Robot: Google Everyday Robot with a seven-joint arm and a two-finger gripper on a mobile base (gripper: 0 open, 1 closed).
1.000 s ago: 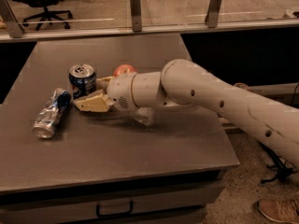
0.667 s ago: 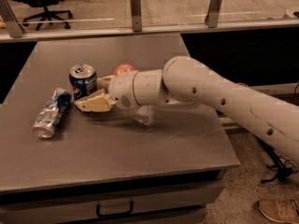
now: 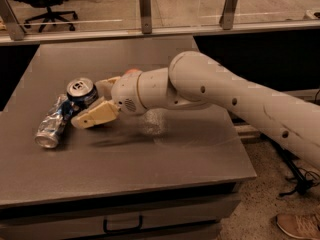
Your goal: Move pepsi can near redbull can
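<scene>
Our pincer point(image 3: 92, 109) hangs low over the table point(image 3: 150, 174), the upright pepsi can point(image 3: 81, 90) at its far-left side and the redbull can point(image 3: 52, 125) lying just left. Whether it grips, we cannot tell.

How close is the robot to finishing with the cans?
Almost there. The pepsi can stands upright right beside the lying, dented redbull can. The hand is against the pepsi can's right side. Left: backing the hand away.
</scene>
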